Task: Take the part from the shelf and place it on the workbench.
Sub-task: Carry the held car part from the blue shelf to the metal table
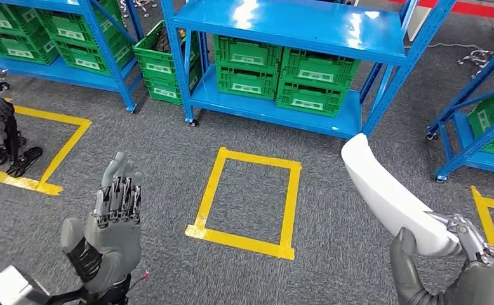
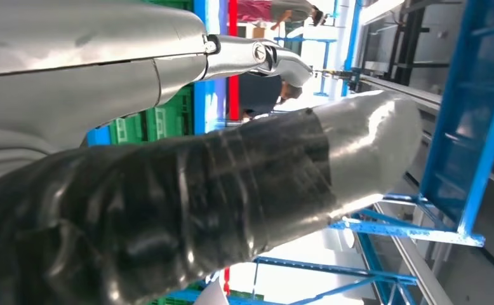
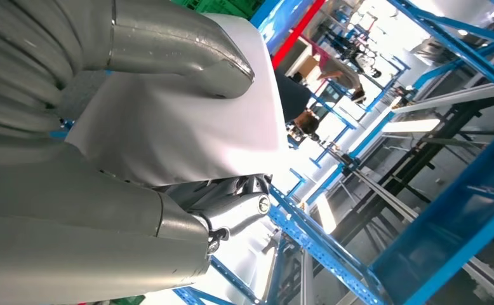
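Your right hand (image 1: 479, 270) had the part (image 1: 390, 197) gripped at its lower end, thumb on one side and fingers on the other, so the long white curved piece stuck up and away over the grey floor (image 1: 168, 159). Your left hand (image 1: 114, 219) was raised, fingers up and close together, holding nothing. Between them sat a yellow tape square (image 1: 247, 203) on the floor, and beyond it the blue shelf (image 1: 282, 25) with green crates (image 1: 286, 76) on its bottom level.

Blue shelf (image 1: 276, 38) ahead, open floor (image 1: 168, 159) between
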Robot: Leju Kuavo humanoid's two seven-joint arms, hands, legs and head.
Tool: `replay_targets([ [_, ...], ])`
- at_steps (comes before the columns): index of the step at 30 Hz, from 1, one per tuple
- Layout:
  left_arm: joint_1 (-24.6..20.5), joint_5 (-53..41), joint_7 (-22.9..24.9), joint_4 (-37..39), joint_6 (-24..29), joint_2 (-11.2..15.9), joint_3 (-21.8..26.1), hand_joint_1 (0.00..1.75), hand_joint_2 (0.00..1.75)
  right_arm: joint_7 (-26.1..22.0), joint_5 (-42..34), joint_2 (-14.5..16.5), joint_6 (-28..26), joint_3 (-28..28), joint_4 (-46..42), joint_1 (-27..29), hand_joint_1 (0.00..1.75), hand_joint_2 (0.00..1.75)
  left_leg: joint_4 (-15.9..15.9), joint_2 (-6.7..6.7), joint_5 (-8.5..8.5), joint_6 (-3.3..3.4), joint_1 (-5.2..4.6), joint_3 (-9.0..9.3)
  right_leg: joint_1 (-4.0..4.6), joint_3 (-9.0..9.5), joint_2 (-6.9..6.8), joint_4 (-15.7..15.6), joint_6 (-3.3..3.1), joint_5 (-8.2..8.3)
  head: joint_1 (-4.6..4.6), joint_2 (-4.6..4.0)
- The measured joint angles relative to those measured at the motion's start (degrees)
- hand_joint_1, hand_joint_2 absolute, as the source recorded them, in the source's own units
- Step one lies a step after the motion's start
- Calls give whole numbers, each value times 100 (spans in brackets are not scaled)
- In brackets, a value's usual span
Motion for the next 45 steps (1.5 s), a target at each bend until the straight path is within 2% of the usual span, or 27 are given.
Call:
replay_targets([
  [1,6,-10,3,-16,28,4,0,0,0,-36,-49,-6,0,1,3,-12,175,175,5,4,52,-36,-4,-37,10,59,-1,-143,-16,-51,2,0],
  [3,27,-37,12,-45,84,16,3,0,0,-110,-144,-13,0,1,17,-33,175,175,33,1,89,-105,-5,-120,-12,-27,-16,-238,-56,-18,-5,0],
  [5,44,-68,33,-74,139,37,9,0,0,-162,-219,-18,1,1,37,-68,175,175,353,-11,-247,-166,-1,-275,-49,-130,-35,-282,-121,75,-59,0],
  [7,52,-90,62,-94,191,54,12,0,0,-183,-275,-20,2,2,54,-105,175,175,1057,-16,-800,-216,20,-478,-51,-249,-43,-269,-161,179,-137,0],
  [8,56,-96,72,-100,215,60,13,0,0,-192,-303,-20,2,3,63,-118,175,175,1400,-16,-948,-233,28,-545,-49,-309,-45,-256,-164,237,-166,0],
  [9,59,-101,79,-104,239,66,13,0,0,-208,-340,-21,3,4,76,-131,175,175,1603,-16,-948,-240,33,-546,-48,-384,-47,-239,-159,297,-190,0],
  [10,61,-106,81,-109,263,75,13,0,0,-231,-377,-21,3,4,91,-142,175,175,1594,-16,-820,-235,36,-441,-47,-461,-46,-217,-151,356,-213,0],
  [12,61,-115,82,-126,294,91,13,0,0,-278,-439,-20,4,5,117,-160,175,175,1019,-15,-489,-195,36,36,-45,-612,-42,-164,-122,453,-259,0],
  [14,59,-121,81,-156,309,99,13,0,0,-315,-473,-20,3,5,132,-175,175,175,246,-16,-469,-150,19,579,-33,-712,-40,-113,-76,523,-285,0],
  [16,59,-140,82,-185,322,102,14,0,0,-375,-523,-20,2,5,139,-192,175,175,-105,-21,-570,-110,-4,739,-28,-771,-44,-92,-13,604,-291,0],
  [18,59,-179,100,-209,335,104,14,0,0,-451,-602,-19,2,5,154,-214,175,175,-154,-18,-523,-28,8,643,-33,-815,-40,-69,54,625,-281,0],
  [20,57,-219,139,-236,356,107,13,0,0,-521,-692,-17,2,5,178,-231,175,175,-182,-5,-420,69,35,560,-40,-949,-21,228,120,293,-230,0],
  [22,58,-269,192,-254,378,111,13,0,0,-591,-792,-11,2,6,211,-242,175,175,-179,4,-304,113,37,442,-59,-1141,-10,933,169,-274,-157,0],
  [23,59,-298,221,-263,389,114,13,0,0,-624,-847,-7,2,7,233,-251,175,175,-169,4,-244,117,34,376,-67,-1198,-10,1289,186,-453,-128,0],
  [24,61,-329,247,-275,407,116,12,0,0,-656,-903,-2,2,7,258,-264,175,175,-153,4,-181,111,31,304,-70,-1202,-10,1519,195,-490,-106,0],
  [25,63,-354,269,-291,428,119,11,0,0,-686,-956,2,2,7,285,-282,175,175,-130,3,-124,104,30,227,-71,-1132,-10,1575,196,-407,-85,0],
  [26,65,-372,282,-308,450,121,11,0,0,-708,-995,4,2,7,310,-298,175,175,-103,0,-77,93,29,145,-71,-958,-9,1385,186,-235,-65,0],
  [28,70,-388,292,-346,480,124,11,0,0,-736,-1044,8,2,8,352,-340,175,175,-48,-3,3,60,21,5,-59,-417,-4,600,130,14,-29,0],
  [30,73,-397,292,-380,494,125,11,0,0,-745,-1064,10,4,9,381,-391,175,175,-17,-1,91,2,14,-89,-30,-30,3,-50,69,9,-15,0],
  [31,75,-401,292,-395,499,125,11,0,0,-745,-1069,10,7,9,393,-412,175,175,-14,1,141,-34,13,-123,-14,16,6,-178,46,-36,-11,0],
  [33,86,-404,286,-415,525,132,11,0,0,-742,-1082,12,13,10,417,-432,175,175,-6,-2,198,-106,21,-167,-19,-67,-9,-250,-16,-3,-14,0],
  [35,109,-403,277,-432,569,150,13,0,0,-736,-1123,13,15,11,446,-463,175,175,183,-13,-20,-169,27,-274,-47,-146,-33,-298,-102,81,-51,0],
  [38,139,-419,285,-438,633,177,11,0,0,-738,-1264,16,25,13,495,-513,175,175,1202,-17,-779,-234,49,-571,-53,-292,-45,-286,-165,232,-158,0],
  [39,146,-427,290,-438,651,187,10,0,0,-742,-1308,18,33,14,514,-531,175,175,1505,-17,-886,-246,52,-620,-51,-353,-45,-269,-165,287,-181,0],
  [41,154,-445,292,-438,678,203,10,0,0,-763,-1369,19,47,16,550,-570,175,175,1602,-16,-736,-243,52,-489,-51,-483,-43,-227,-150,383,-223,0],
  [43,154,-475,296,-438,698,210,10,0,0,-802,-1428,20,61,17,578,-603,175,175,1103,-16,-446,-209,51,-72,-50,-611,-36,-181,-124,455,-263,0],
  [45,150,-518,312,-448,727,215,9,0,0,-857,-1515,20,78,18,603,-638,175,175,387,-17,-413,-164,34,443,-37,-705,-33,-130,-81,517,-291,0],
])
